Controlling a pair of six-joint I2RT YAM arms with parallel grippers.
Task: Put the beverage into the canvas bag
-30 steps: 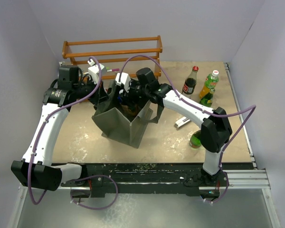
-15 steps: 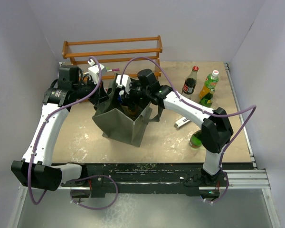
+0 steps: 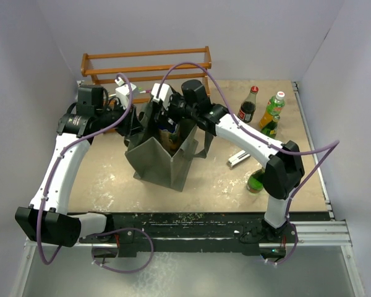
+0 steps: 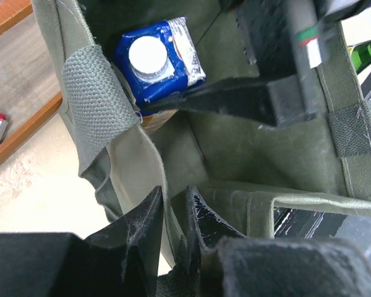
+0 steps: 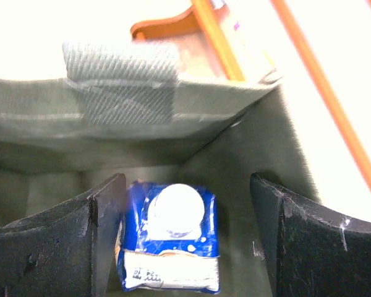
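Tan bench carries a wooden rack at its far edge and the canvas bag standing open near the middle. A blue beverage carton with a white cap stands upright inside the bag, against one wall. The left tool pinches the bag's far left rim; the right tool hangs in the bag mouth above the carton, fingers spread.
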